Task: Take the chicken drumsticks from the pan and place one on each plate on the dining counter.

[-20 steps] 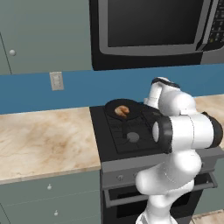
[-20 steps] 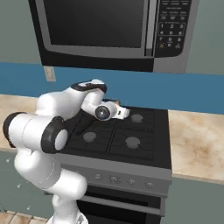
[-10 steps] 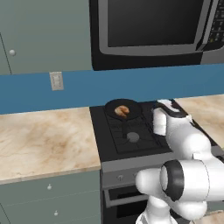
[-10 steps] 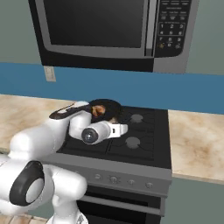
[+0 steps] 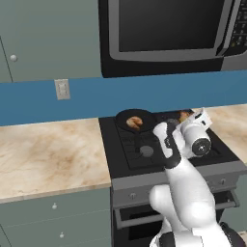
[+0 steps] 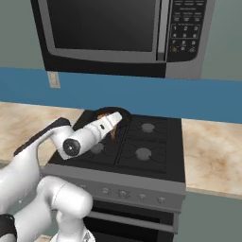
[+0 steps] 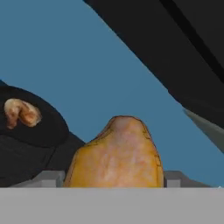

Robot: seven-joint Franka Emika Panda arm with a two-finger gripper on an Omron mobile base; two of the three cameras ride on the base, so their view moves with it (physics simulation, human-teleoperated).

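The black pan point(image 5: 126, 116) sits on the stove's back left burner with one golden-brown chicken drumstick point(image 5: 135, 123) in it. My gripper point(image 5: 187, 116) hovers above the stove to the right of the pan, shut on the other drumstick point(image 5: 183, 115). In the hand view that held drumstick point(image 7: 116, 155) bulges up between the fingertips point(image 7: 48, 177), and the pan point(image 7: 43, 131) with its drumstick point(image 7: 19, 113) lies off to the left. From the right base view the gripper point(image 6: 115, 124) hangs just in front of the pan point(image 6: 111, 112). The plates and the dining counter are out of view.
A black stove point(image 5: 164, 149) with several burners stands between beige marbled wall counters point(image 5: 43, 149). A microwave point(image 5: 169, 29) hangs low above it. A blue backsplash point(image 6: 203, 99) runs behind. My white forearm point(image 5: 169, 144) reaches across the stove's front.
The arm has shifted above the stove, carrying one drumstick. One drumstick stays in the pan.
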